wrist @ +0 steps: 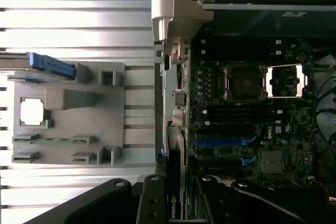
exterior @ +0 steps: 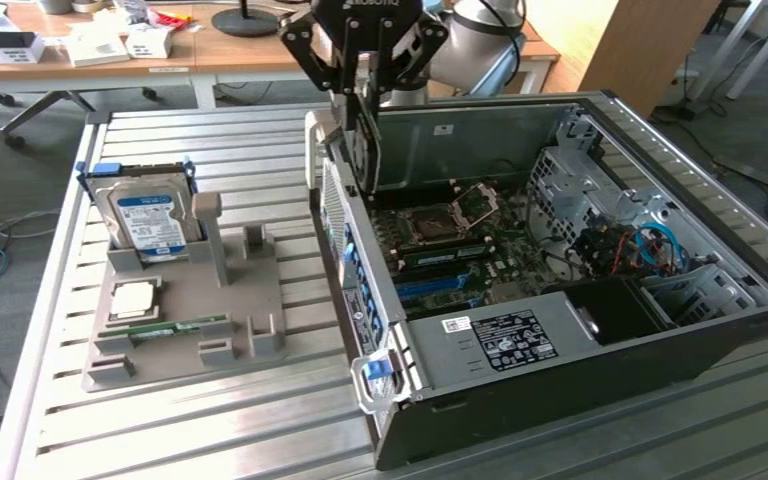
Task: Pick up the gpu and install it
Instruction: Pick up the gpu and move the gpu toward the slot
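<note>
The gpu [exterior: 364, 140] is a thin dark card hanging on edge from my gripper [exterior: 361, 85], which is shut on its upper end. It hovers over the left wall of the open computer case [exterior: 518, 380], just above the motherboard [exterior: 471, 250]. In the wrist view the gpu's edge [wrist: 175, 182], with a small green logo, runs out between the black fingers [wrist: 152, 203] of the gripper [wrist: 178, 208]. Beyond it lie the motherboard's blue slots [wrist: 220, 141].
A grey holder [exterior: 184, 310] stands on the slatted metal table [exterior: 157, 430] at the exterior view's left. It carries an upright hard drive [exterior: 144, 220], a square chip [exterior: 135, 300] and a green memory stick [exterior: 171, 328]. Desks with clutter stand behind.
</note>
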You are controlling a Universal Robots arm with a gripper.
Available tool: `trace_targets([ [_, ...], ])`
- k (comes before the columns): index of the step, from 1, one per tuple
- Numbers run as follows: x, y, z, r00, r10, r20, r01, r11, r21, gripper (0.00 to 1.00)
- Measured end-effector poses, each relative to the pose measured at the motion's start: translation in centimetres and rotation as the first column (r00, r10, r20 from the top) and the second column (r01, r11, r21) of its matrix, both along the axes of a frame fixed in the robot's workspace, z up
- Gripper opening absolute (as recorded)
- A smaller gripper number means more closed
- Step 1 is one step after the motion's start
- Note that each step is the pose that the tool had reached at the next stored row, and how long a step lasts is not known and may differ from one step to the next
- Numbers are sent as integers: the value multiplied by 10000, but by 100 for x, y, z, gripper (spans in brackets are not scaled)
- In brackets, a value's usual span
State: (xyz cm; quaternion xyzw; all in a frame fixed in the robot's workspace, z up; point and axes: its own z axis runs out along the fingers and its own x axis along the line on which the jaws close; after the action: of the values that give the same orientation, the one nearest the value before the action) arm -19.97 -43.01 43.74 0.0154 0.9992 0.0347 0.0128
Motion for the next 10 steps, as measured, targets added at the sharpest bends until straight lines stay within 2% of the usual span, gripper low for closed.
trace_targets([
  [10,418,0,0,10000,1,0,-1,10000,14,26],
])
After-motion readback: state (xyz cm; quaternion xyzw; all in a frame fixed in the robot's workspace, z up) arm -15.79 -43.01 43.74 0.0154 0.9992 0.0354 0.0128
